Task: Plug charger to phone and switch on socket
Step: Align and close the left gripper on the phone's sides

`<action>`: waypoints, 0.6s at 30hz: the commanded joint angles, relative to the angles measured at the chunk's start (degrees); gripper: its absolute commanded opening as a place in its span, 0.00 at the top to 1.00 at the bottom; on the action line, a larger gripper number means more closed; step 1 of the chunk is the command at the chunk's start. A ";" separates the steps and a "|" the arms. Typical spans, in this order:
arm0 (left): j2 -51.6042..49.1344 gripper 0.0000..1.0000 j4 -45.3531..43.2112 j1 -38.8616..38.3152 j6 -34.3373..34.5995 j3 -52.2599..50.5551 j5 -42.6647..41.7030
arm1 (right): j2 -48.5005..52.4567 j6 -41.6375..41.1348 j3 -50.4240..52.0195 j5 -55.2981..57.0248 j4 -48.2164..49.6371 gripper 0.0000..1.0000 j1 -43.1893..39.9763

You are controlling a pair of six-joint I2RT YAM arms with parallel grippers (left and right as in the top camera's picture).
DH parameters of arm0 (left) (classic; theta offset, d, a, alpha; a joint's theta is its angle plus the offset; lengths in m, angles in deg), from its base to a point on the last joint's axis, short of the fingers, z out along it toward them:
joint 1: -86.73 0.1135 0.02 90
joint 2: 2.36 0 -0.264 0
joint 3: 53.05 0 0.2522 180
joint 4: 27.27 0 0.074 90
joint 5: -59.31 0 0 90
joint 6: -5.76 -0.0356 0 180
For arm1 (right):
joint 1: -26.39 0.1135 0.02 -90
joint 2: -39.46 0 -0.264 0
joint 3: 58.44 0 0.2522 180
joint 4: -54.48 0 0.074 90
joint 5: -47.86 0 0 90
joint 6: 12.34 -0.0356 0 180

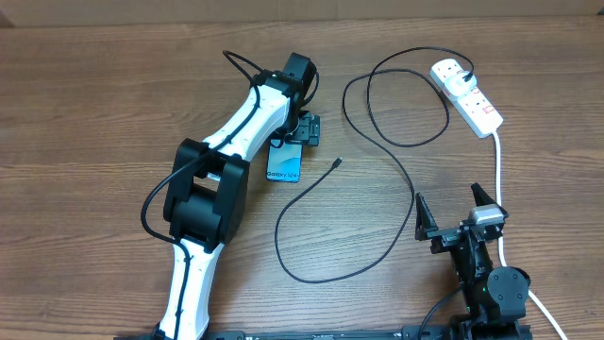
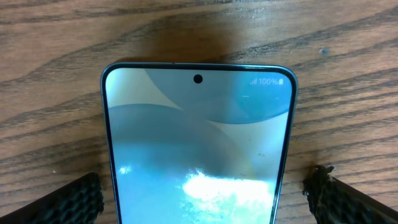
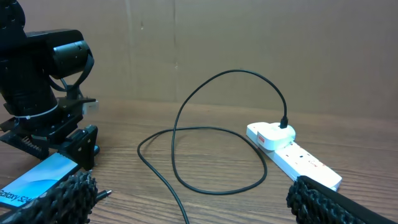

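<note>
The phone (image 1: 284, 165) lies flat on the table, blue screen up; it takes up the middle of the left wrist view (image 2: 198, 143). My left gripper (image 1: 294, 142) is open just above its far end, one finger on each side, with a gap to both edges (image 2: 199, 202). The charger cable (image 1: 377, 142) loops across the table. Its connector tip (image 1: 337, 162) lies free to the right of the phone and shows in the right wrist view (image 3: 104, 194). Its black plug (image 1: 468, 74) sits in a white adapter on the white socket strip (image 1: 477, 104). My right gripper (image 1: 455, 215) is open and empty, near the front edge.
The strip's thick white lead (image 1: 498, 179) runs down the right side past my right arm. A cardboard wall (image 3: 249, 43) stands behind the table. The cable's lower loop (image 1: 311, 269) lies between the two arms.
</note>
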 commanded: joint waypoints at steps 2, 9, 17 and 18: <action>-0.68 0.00 0.09 -0.26 -0.85 -0.33 -0.52 | -0.57 0.24 0.57 0.55 0.17 0.00 0.28; -0.68 0.00 0.57 -0.26 -0.87 -0.33 -1.57 | -0.57 0.24 0.57 0.55 0.15 0.00 0.28; -0.68 0.01 0.50 -0.26 -0.87 -0.33 -1.57 | -0.57 0.24 0.57 0.55 0.17 0.00 0.28; -0.68 0.00 0.52 -0.26 -0.87 -0.33 -1.55 | -0.57 0.24 0.57 0.55 0.17 0.00 0.28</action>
